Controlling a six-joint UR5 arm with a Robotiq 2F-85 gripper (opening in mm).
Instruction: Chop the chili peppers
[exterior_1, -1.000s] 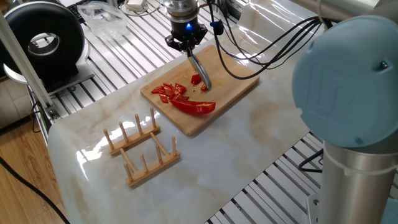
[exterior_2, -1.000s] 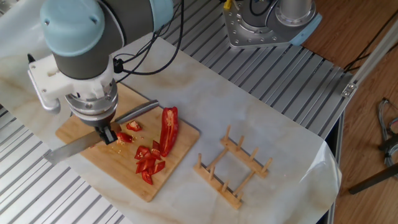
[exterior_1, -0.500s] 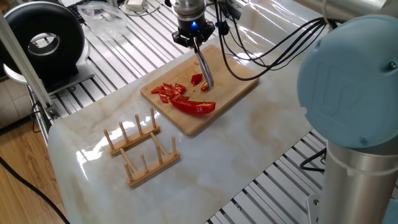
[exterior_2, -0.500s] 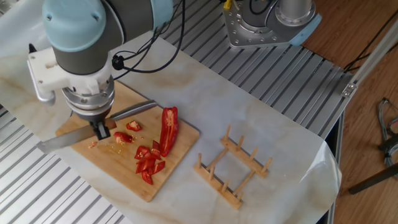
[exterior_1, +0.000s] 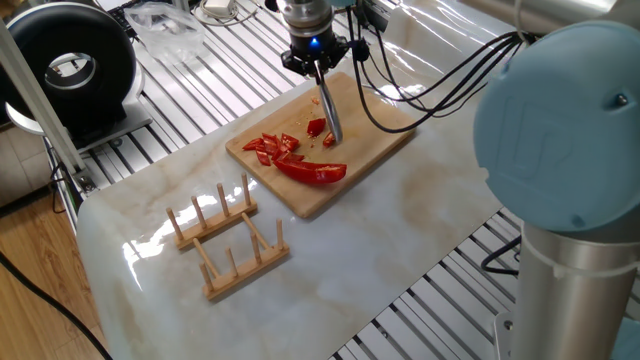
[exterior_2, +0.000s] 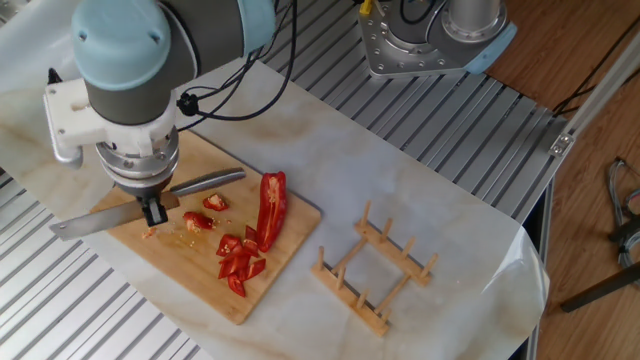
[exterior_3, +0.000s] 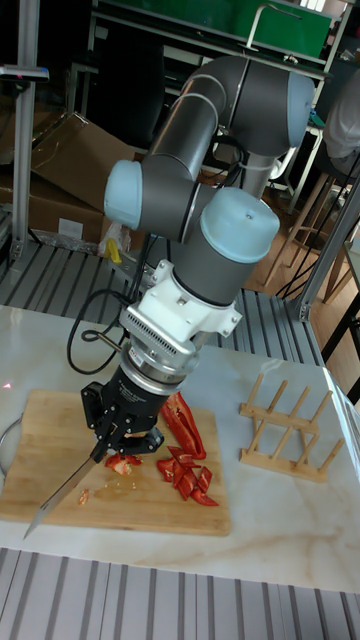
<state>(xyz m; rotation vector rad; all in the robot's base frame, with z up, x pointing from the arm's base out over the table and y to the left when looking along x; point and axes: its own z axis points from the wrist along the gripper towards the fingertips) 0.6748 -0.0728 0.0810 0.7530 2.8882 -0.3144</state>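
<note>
The pincer (exterior_2: 153, 208), clamped on the knife (exterior_2: 100, 216), has stayed slightly above the chili peppers (exterior_2: 240, 250).

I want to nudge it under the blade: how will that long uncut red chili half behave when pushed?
The long glossy red chili half looks smooth-skinned, so it may slip on the bamboo cutting board. Its curved shape suggests it could pivot rather than slide straight. It probably weighs little, and might bump the small red chili bits lying beside it.

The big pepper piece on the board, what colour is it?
Bright, shiny red. The big pepper piece shows best in the other fixed view, lying on the wooden board.
</note>
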